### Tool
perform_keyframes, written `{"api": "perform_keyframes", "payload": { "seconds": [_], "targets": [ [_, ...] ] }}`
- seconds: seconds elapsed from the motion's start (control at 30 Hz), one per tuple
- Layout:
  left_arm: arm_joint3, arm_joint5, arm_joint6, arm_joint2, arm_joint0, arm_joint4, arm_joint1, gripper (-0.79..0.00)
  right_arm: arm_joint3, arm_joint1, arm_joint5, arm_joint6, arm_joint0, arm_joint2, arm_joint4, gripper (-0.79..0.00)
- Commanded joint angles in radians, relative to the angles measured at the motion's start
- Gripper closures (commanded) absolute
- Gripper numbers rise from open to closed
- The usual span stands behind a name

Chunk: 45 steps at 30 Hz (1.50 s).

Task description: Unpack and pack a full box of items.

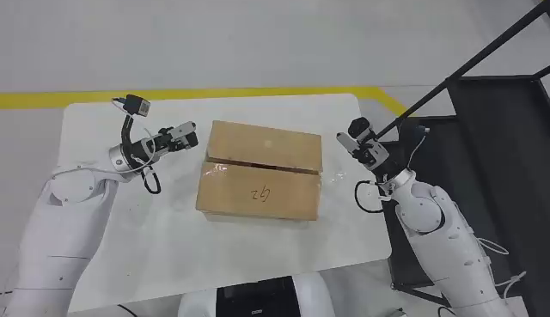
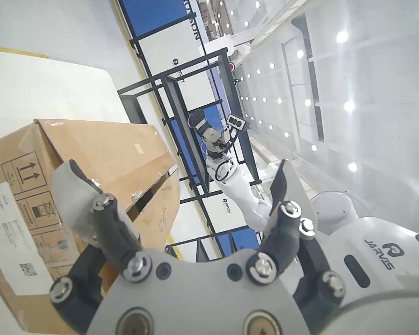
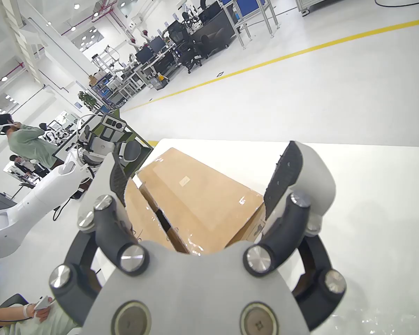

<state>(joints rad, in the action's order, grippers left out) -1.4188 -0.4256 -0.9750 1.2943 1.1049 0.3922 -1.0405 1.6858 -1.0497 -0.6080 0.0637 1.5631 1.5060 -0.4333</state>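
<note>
The left end effector (image 1: 191, 133) and right end effector (image 1: 351, 138), both spread apart, flank the closed cardboard box (image 1: 262, 169) on the counter (image 1: 258, 248), seemingly placed to pull its flaps open.

floor (image 1: 258, 25): pale grey; yellow line (image 1: 215, 96) | rack (image 1: 507, 137): black frame beside table (image 1: 284, 106) | overhead: round lights (image 2: 342, 36); desks (image 3: 181, 46) beyond

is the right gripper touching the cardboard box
Apart. The top view shows a strip of bare table between the open right gripper and the nearest end of the cardboard box.
</note>
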Motion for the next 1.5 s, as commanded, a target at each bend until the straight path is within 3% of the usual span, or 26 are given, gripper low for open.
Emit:
{"api": "perform_keyframes", "payload": {
  "seconds": [0.0, 0.7, 0.83, 1.13, 1.3, 1.47],
  "targets": [
    [0.0, 0.0, 0.0, 0.0, 0.0, 0.0, 0.0, -0.784, 0.0, 0.0, 0.0, 0.0, 0.0, 0.0, 0.0, -0.784],
    [0.0, 0.0, 0.0, 0.0, 0.0, 0.0, 0.0, -0.785, 0.0, 0.0, 0.0, 0.0, 0.0, 0.0, 0.0, -0.785],
    [-0.047, 0.013, 0.013, 0.003, -0.002, -0.124, 0.006, -0.785, 0.003, -0.001, 0.019, 0.014, 0.0, -0.005, 0.002, -0.785],
    [-0.023, -0.04, -0.079, 0.067, -0.014, -0.187, 0.028, -0.785, -0.033, 0.016, -0.055, 0.346, 0.006, -0.012, 0.182, -0.785],
    [-0.003, -0.051, -0.136, 0.106, -0.001, -0.135, 0.04, -0.785, -0.032, 0.034, -0.076, 0.575, 0.037, 0.019, 0.448, -0.785],
    [0.019, -0.056, -0.185, 0.133, 0.008, -0.098, 0.049, -0.785, -0.021, 0.059, -0.002, 0.878, 0.059, 0.052, 0.694, -0.785]
  ]
}}
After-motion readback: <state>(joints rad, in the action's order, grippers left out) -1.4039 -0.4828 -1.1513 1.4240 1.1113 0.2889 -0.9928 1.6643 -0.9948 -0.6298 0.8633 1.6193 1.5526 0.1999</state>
